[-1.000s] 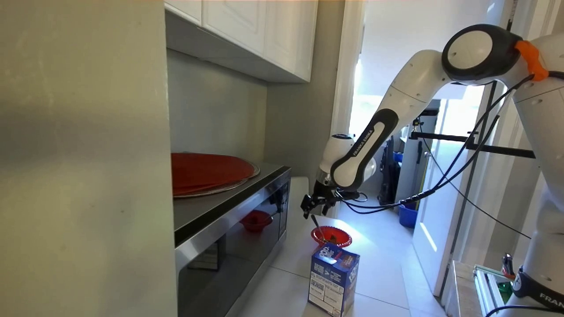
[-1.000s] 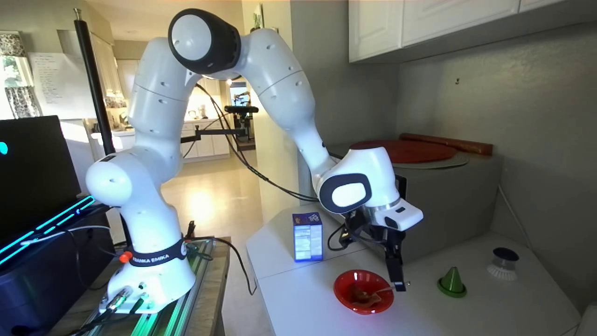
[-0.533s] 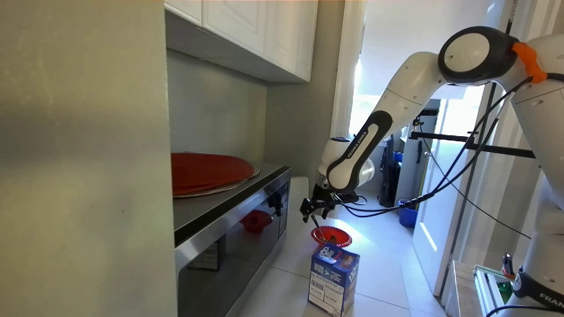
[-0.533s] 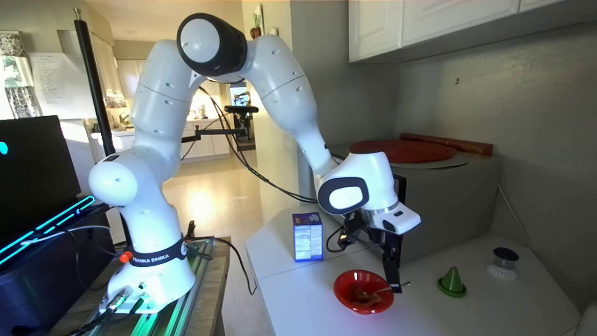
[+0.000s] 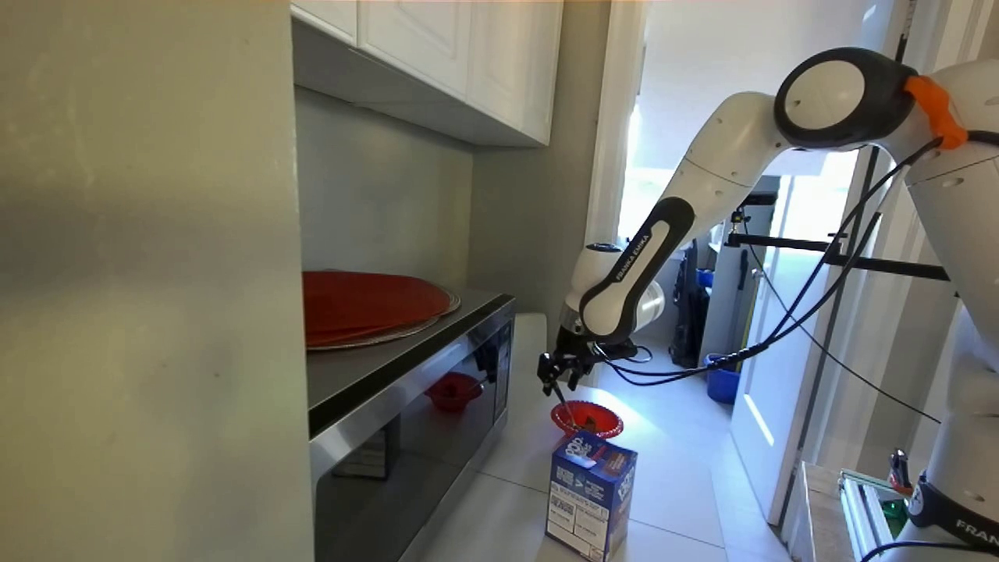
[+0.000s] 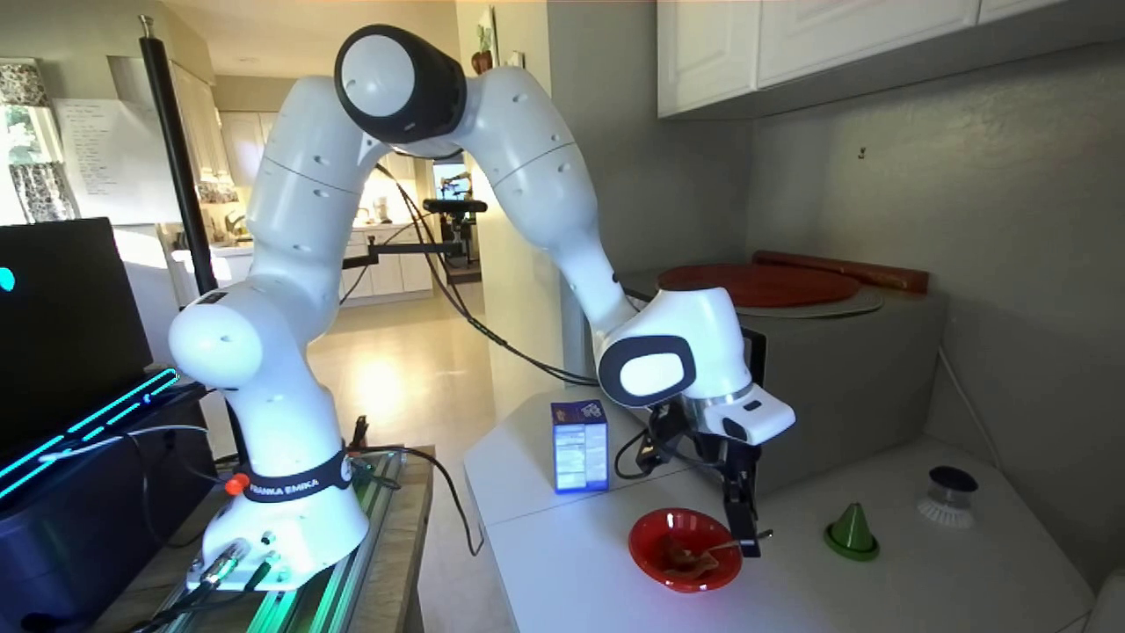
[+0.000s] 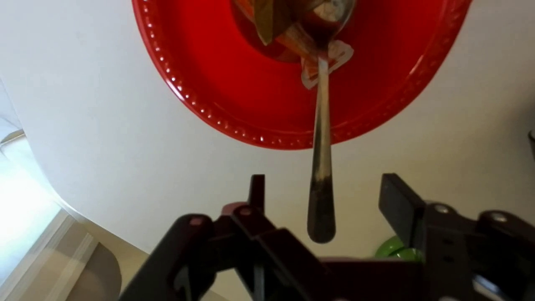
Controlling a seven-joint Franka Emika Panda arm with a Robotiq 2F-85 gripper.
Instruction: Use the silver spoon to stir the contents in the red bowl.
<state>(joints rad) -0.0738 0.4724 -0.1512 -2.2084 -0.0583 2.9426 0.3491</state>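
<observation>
pincer (image 7: 324,200), black and two-fingered, its fingers set apart on either side of the handle of a slender silver metal spoon (image 7: 322,142); in the wrist view a gap separates the handle from each finger. the spoon's head lies among brown, orange and olive-coloured pieces (image 7: 267,21) in a small, shallow, round red bowl (image 7: 196,54) with a beaded rim. the handle slants up across that rim and extends beyond it. the red bowl stands on a smooth white surface (image 6: 571,563). in an exterior view a blue-and-white rectangular carton (image 6: 580,450) stands upright near the bowl, while a green cone (image 6: 851,531) with a round base and a round brush (image 6: 951,492) with a dark top and pale bristles stand on the pincer's opposite side. in an exterior view, the dark glossy front of a silver box-shaped appliance (image 5: 421,445) reflects the bowl.
</observation>
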